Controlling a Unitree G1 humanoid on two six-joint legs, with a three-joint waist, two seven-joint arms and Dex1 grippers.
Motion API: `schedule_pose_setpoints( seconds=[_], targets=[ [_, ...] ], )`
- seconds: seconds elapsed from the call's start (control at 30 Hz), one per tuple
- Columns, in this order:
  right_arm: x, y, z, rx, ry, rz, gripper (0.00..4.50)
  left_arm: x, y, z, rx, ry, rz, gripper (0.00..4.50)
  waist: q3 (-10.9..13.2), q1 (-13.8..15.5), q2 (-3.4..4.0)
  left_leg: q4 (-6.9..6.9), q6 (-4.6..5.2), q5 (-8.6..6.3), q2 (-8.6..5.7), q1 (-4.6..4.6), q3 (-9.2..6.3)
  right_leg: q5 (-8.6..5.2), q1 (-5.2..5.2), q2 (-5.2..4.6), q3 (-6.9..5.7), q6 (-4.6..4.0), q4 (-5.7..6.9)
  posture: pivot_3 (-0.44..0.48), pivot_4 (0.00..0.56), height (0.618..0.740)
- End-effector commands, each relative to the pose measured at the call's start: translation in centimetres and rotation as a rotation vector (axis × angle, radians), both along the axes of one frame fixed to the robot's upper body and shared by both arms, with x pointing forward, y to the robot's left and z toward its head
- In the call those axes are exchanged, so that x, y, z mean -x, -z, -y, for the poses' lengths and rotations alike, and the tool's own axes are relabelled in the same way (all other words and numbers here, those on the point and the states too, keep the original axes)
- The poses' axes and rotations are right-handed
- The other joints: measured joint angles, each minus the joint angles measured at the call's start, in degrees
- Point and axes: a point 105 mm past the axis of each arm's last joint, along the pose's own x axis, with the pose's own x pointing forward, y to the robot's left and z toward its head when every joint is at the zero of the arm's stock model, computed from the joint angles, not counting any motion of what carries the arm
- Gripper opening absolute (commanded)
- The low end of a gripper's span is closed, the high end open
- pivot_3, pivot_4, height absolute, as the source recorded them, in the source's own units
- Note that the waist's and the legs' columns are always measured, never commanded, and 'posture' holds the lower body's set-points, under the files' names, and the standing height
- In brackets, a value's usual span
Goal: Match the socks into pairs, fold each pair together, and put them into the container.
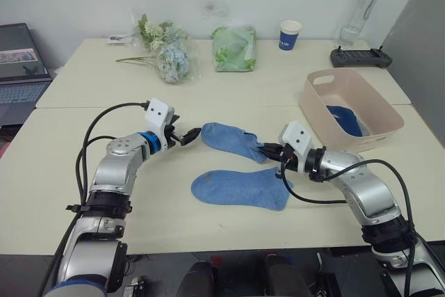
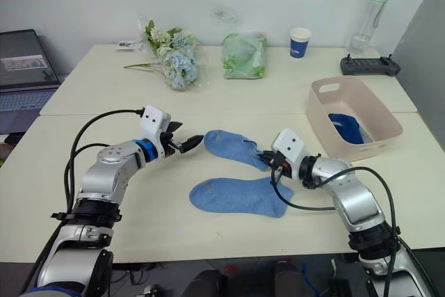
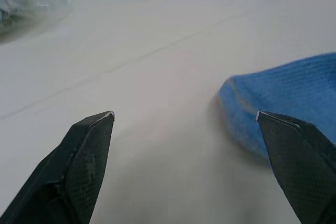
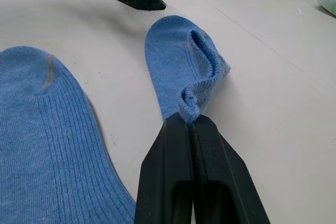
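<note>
Pale tabletop (image 1: 208, 234) holds two blue socks: right pincer (image 1: 270, 150) pinches the far sock (image 1: 229, 140), left pincer (image 1: 192, 133) gapes beside its toe; near sock (image 1: 240, 188) lies flat.

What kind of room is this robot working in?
Probably an office or lab, not a home: plain pale tables, an open laptop at one side, and a black handheld controller by the wall.

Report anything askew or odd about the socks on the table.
The far light blue sock is rumpled: its cuff end is bunched and lifted where the right end effector pinches it. The near light blue sock lies flat. The left end effector is open at the far sock's toe. Nothing looks damaged.
</note>
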Motion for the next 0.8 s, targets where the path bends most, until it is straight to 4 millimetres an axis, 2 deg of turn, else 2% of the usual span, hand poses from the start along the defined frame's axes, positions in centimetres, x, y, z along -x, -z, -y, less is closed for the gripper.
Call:
schedule_pose_setpoints(
  seconds=[0.03, 0.07, 0.17, 0.53, 0.57, 0.7, 0.8],
  targets=[
    [-0.3, -1.6, 0.1, -0.027, 0.008, 0.057, 0.00, -0.8, -0.9, 1.2, 0.011, 0.034, 0.051, 4.49, 0.00, 0.09, 0.00, 0.01, 0.00, 0.00, -0.01, 0.00, 0.00, 0.00, 0.00, 0.00, 0.00, 0.00, 0.01, 0.000, 0.150, 0.740],
    [-0.3, -1.6, 0.1, -0.025, 0.009, 0.058, 0.00, -0.9, -0.8, 1.5, 0.010, 0.040, 0.048, 4.49, 0.00, 0.02, 0.00, 0.01, 0.00, 0.00, -0.01, 0.00, 0.02, 0.00, 0.00, 0.00, 0.01, 0.00, 0.01, 0.000, 0.150, 0.740],
    [-0.3, -1.7, 0.3, -0.025, 0.019, 0.060, 0.00, -0.9, -0.6, 1.9, 0.015, 0.056, 0.042, 3.85, 0.00, -0.32, 0.00, 0.00, 0.01, 0.00, 0.00, 0.00, 0.03, 0.00, -0.02, 0.00, 0.03, 0.00, 0.02, 0.000, 0.150, 0.740],
    [-0.5, -1.8, 0.5, -0.043, 0.034, 0.056, 0.00, -0.5, -0.2, 1.6, 0.014, 0.066, 0.015, 0.24, 0.00, -0.44, 0.00, -0.01, 0.01, -0.01, 0.01, 0.00, 0.03, 0.00, -0.06, 0.02, 0.04, 0.00, 0.06, 0.000, 0.150, 0.740],
    [-0.5, -1.8, 0.5, -0.047, 0.034, 0.054, 0.00, -0.5, -0.2, 1.5, 0.016, 0.062, 0.012, 0.03, 0.00, -0.44, 0.00, -0.01, 0.01, -0.01, 0.01, 0.00, 0.03, 0.00, -0.06, 0.02, 0.04, 0.00, 0.07, 0.000, 0.150, 0.740],
    [-0.8, -2.1, 0.6, -0.074, 0.048, 0.046, 0.00, -0.1, -0.1, 1.0, 0.050, 0.053, -0.016, 0.03, 0.00, -0.45, 0.00, -0.01, 0.01, -0.01, 0.02, 0.00, 0.03, 0.00, -0.06, 0.02, 0.05, 0.00, 0.07, 0.000, 0.150, 0.740],
    [-1.1, -2.7, 1.1, -0.127, 0.077, 0.023, 0.00, 0.4, -0.7, 0.5, 0.094, 0.038, -0.013, 0.03, 0.00, -0.48, 0.00, -0.01, 0.01, -0.01, 0.02, 0.00, 0.02, 0.00, -0.07, 0.02, 0.05, 0.00, 0.08, 0.000, 0.150, 0.740]
  ],
)
